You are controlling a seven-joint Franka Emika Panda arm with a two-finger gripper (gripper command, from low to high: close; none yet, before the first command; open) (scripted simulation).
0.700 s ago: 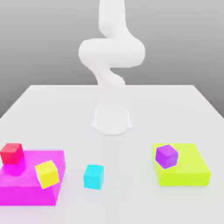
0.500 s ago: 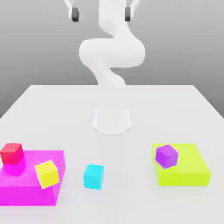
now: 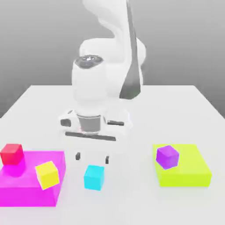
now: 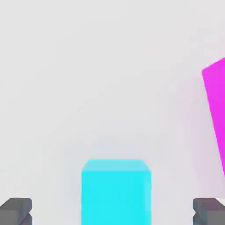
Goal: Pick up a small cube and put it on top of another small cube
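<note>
White bench (image 3: 132, 206) | pincer (image 3: 92, 158): spread, empty, above cyan cube (image 3: 93, 178) | red cube (image 3: 12, 154): on magenta block (image 3: 30, 195)

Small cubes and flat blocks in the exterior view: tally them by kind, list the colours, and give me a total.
Small cubes: 4 (red, yellow, cyan, purple)
Flat blocks: 2 (magenta, yellow-green)
Total: 6
</note>
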